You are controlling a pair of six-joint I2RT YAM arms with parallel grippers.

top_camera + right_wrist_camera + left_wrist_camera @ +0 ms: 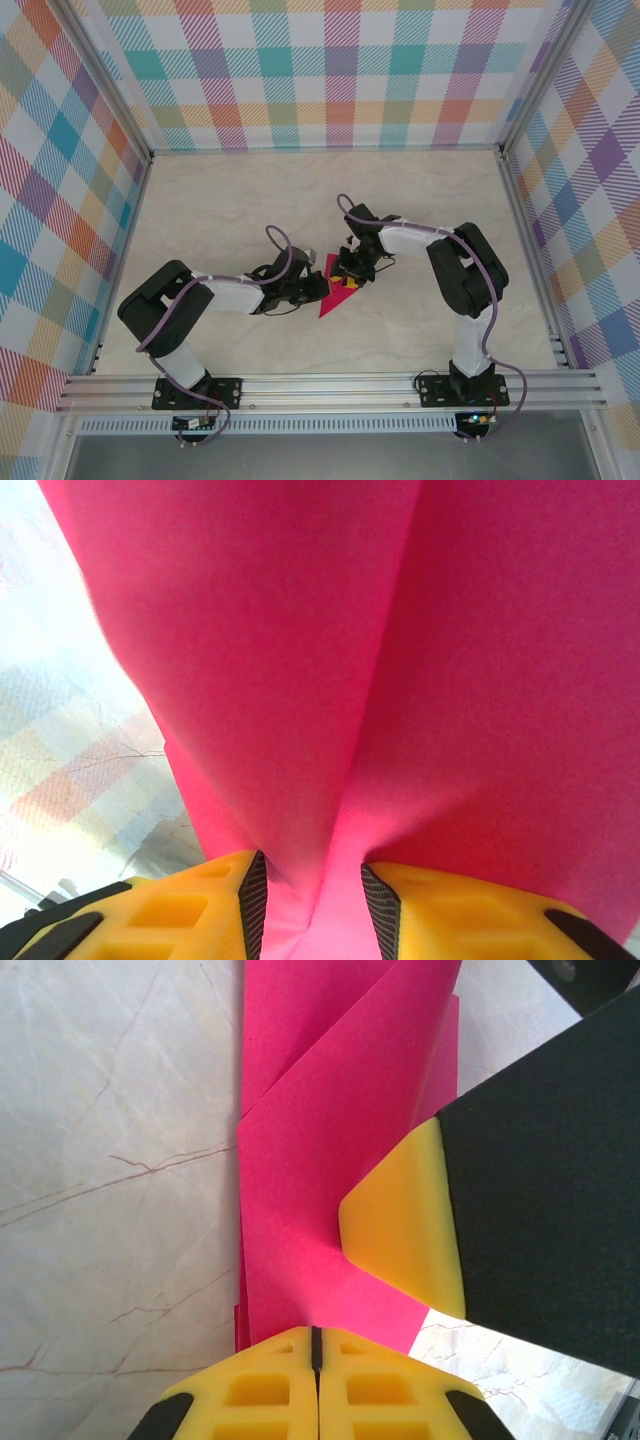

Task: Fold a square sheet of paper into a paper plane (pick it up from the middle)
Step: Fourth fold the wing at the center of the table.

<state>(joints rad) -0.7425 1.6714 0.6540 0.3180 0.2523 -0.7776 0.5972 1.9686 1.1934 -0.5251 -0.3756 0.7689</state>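
Two grippers are at the paper plane (338,290) at mid-table: the left gripper (315,1360) shut on its edge, the right gripper (312,895) part open around a raised fold. Thin and light, the creased paper is judged easily crumpled, best gripped along its layered centre fold.

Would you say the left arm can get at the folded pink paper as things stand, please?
Probably yes: the left gripper already appears shut on the near edge of the paper plane. The right gripper is part open around the paper, and its yellow fingertip crowds one side.
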